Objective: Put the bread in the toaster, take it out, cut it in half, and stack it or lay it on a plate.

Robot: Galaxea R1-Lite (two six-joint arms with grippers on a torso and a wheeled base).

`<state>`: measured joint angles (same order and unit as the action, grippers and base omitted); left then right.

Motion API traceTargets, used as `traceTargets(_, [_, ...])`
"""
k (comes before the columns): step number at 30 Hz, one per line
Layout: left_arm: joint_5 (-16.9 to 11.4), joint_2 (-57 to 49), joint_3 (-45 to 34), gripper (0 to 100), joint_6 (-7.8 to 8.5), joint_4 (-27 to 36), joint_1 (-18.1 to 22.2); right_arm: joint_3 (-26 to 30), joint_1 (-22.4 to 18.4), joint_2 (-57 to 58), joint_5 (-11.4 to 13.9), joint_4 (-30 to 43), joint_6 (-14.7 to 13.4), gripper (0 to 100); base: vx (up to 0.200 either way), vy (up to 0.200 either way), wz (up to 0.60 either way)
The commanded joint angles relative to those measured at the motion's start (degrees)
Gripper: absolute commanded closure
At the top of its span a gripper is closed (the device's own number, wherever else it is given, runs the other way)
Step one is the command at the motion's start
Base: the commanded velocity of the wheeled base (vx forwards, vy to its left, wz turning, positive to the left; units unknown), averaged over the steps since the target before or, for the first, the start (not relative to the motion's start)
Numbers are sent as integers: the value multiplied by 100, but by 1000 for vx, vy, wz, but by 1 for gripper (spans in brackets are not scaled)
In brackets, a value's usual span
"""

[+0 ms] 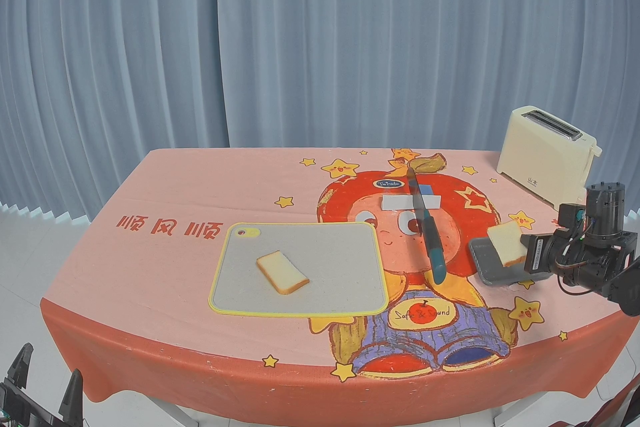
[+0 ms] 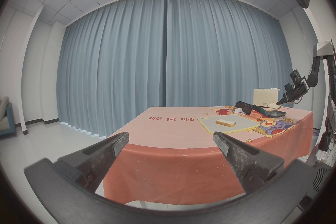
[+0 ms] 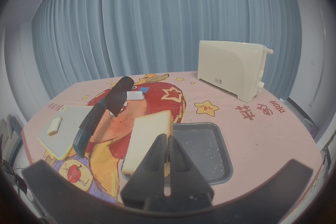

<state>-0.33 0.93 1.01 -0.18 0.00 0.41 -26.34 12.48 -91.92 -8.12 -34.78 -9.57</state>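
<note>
A bread half lies flat on the grey cutting board with the yellow rim. A second bread half stands tilted over the left end of the dark grey tray, and my right gripper is shut on its edge. In the right wrist view the fingers pinch this slice above the tray. The cream toaster stands at the back right with nothing showing in its slot. My left gripper hangs open in front of the table's front left corner, higher than the table top, holding nothing.
A knife with a teal handle and a black blade lies between the board and the tray, blade resting on a small white block. The table's left part is bare cloth. Curtains hang behind the table.
</note>
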Motion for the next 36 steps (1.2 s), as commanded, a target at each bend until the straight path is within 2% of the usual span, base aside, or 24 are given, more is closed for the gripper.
traceTargets(1, [-2, -93, -101, 0, 1, 0, 2, -11, -53, -327, 3, -2, -1, 100, 0, 0, 0])
traceTargets(33, [-2, -93, -101, 0, 1, 0, 2, 15, -44, -547, -23, -2, 8, 100, 0, 0, 0])
traceTargets(34, [-2, -93, -101, 0, 1, 0, 2, 15, -35, -547, -23, -2, 8, 0, 0, 0, 0])
traceTargets(36, [-2, -93, -101, 0, 1, 0, 2, 6, -27, -547, -23, -2, 8, 0, 0, 0, 0])
